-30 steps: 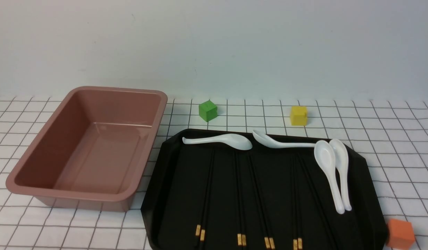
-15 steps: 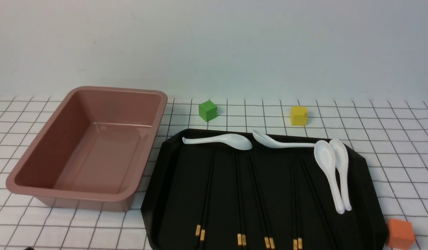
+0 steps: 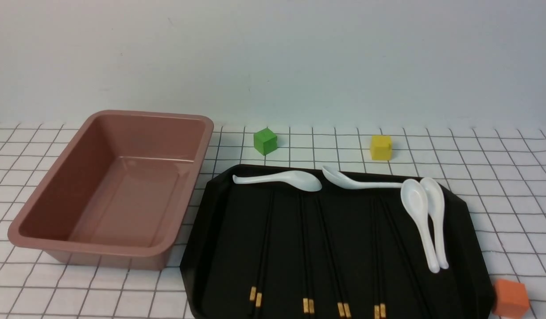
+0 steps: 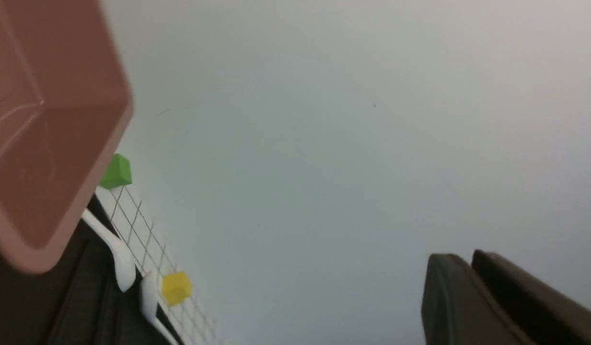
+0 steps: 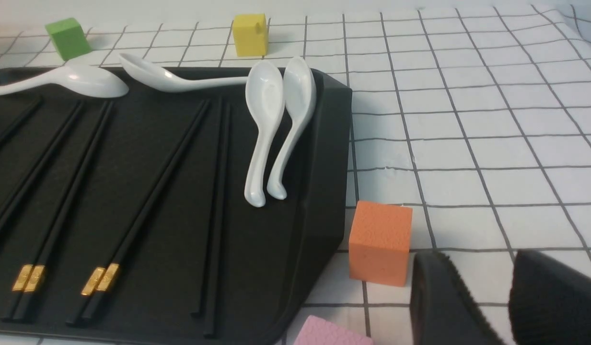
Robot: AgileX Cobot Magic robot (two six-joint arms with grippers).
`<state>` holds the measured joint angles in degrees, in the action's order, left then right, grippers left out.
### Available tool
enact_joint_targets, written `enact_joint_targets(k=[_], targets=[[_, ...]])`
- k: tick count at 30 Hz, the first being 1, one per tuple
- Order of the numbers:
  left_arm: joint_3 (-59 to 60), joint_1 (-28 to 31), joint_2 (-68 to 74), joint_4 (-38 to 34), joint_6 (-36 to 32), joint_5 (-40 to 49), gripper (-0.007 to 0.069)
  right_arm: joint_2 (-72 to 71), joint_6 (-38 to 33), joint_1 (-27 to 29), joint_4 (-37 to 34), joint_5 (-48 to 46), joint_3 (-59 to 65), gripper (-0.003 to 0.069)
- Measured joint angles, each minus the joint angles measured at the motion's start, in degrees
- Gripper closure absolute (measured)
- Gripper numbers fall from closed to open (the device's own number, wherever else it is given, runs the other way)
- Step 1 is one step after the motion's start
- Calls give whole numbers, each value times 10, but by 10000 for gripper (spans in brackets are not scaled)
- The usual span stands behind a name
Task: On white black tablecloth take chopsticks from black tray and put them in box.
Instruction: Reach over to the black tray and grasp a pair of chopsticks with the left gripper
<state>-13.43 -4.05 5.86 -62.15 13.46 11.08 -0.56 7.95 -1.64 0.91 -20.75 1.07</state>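
Note:
The black tray (image 3: 463,230) lies on the checked tablecloth (image 3: 503,186), front centre-right. Several pairs of black chopsticks (image 3: 304,248) lie side by side on it, gold bands toward me. They also show in the right wrist view (image 5: 146,201). The pinkish-brown box (image 3: 47,199) stands empty to the tray's left. Neither gripper shows in the front view. My left gripper (image 4: 463,256) is raised, its fingers pressed together, empty, with the box (image 4: 46,143) off to its side. My right gripper (image 5: 482,261) is open and empty over the cloth, beside the tray's near right corner (image 5: 319,230).
Several white spoons (image 3: 425,221) lie on the tray's far and right parts. A green cube (image 3: 265,141) and a yellow cube (image 3: 381,147) sit behind the tray. An orange cube (image 5: 380,242) stands by the right gripper, and a pink cube (image 5: 331,335) lies nearer still.
A small dark tip showed at the front view's bottom left edge half a second ago and is gone now. The tray, chopsticks and box have not moved.

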Motion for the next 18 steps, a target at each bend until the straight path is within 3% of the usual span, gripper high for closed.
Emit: enact_joint_targets(k=[3, 7, 8, 9, 14, 18], targets=[[-72, 0, 107, 63, -41, 103, 637, 0, 0, 0, 0, 0, 0, 419], [-166, 0, 339, 214, -30, 365, 637, 0, 0, 0, 0, 0, 0, 419], [-170, 0, 350, 222, -30, 376, 637, 0, 0, 0, 0, 0, 0, 419], [-206, 0, 447, 284, -28, 457, 637, 0, 0, 0, 0, 0, 0, 419], [-278, -21, 616, 339, -36, 514, 637, 0, 0, 0, 0, 0, 0, 419], [-343, -135, 695, 345, 0, 481, 637, 0, 0, 0, 0, 0, 0, 419]])
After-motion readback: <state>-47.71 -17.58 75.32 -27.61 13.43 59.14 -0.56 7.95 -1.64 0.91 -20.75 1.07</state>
